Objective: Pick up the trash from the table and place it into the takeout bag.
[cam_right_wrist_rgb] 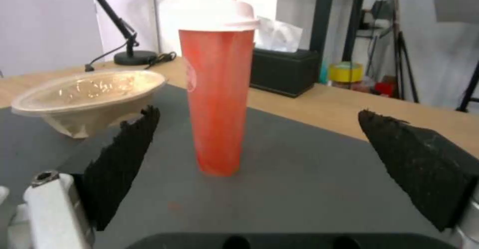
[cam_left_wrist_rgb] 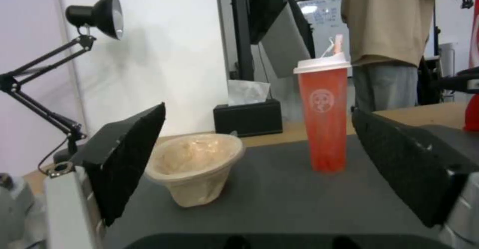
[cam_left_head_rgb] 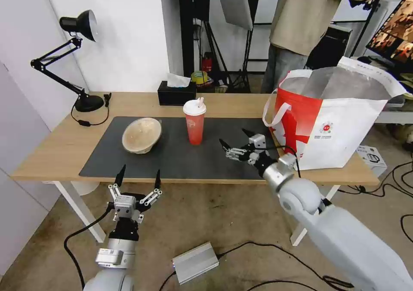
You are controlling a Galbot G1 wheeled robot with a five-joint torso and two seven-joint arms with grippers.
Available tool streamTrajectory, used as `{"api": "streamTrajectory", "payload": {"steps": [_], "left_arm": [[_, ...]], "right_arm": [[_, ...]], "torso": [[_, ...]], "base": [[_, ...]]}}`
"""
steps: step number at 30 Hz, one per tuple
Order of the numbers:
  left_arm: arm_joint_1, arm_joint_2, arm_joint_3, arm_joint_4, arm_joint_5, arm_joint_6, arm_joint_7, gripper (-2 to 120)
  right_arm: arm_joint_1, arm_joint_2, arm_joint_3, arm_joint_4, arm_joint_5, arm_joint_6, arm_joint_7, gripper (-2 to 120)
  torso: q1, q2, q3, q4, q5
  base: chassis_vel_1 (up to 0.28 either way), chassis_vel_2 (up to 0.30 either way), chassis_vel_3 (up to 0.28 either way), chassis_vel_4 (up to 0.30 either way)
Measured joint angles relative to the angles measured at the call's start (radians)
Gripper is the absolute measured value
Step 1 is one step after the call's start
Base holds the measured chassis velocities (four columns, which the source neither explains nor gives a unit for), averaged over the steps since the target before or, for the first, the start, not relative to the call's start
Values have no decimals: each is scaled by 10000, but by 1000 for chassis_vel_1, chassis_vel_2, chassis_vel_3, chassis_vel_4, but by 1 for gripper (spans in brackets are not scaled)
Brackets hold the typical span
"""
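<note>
A white wall backs the long light-wood table (cam_left_head_rgb: 56, 151), where we see a black desk lamp (cam_left_head_rgb: 79, 28) at the far left corner and a dark grey mat (cam_left_head_rgb: 172, 159) covering the middle up to the near edge. On the mat's left part lies the beige lidded bowl (cam_left_head_rgb: 141, 134), upright on its base, with pale, yellowish contents dimly visible through its lid. Near the mat's middle the red drink cup (cam_left_head_rgb: 194, 122) stands upright, white lid on (a straw pokes out of it). Behind it, at the far edge, sits a black tissue box (cam_left_head_rgb: 176, 94). At the table's right end stands the takeout bag (cam_left_head_rgb: 340, 123), its mouth open on silvery lining; we cannot tell what is inside. Our right gripper (cam_left_head_rgb: 235, 143) hovers over the mat between cup and bag, jaws spread wide, holding nothing. Our left gripper (cam_left_head_rgb: 137, 175) hangs just off the near edge, below the bowl, equally wide and empty.
</note>
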Motion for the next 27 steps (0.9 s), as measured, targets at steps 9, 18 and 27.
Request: {"api": "streamTrajectory", "payload": {"steps": [9, 18, 27], "left_arm": [[-6, -1, -244, 30, -96, -33, -27, 100], [-128, 54, -361, 161, -242, -48, -33, 100], [-138, 77, -390, 247, -316, -55, -33, 100]], "right_arm": [[1127, 620, -815, -1294, -19, -187, -275, 100], [1317, 956, -1139, -1684, -112, -189, -440, 100], [1519, 1222, -1418, -2032, -310, -163, -612, 100]], "torso": [[0, 0, 0, 1, -2], [0, 0, -1, 0, -2], [-1, 0, -1, 0, -2]], "base": [[0, 0, 0, 0], [0, 0, 0, 0], [0, 0, 0, 0]]}}
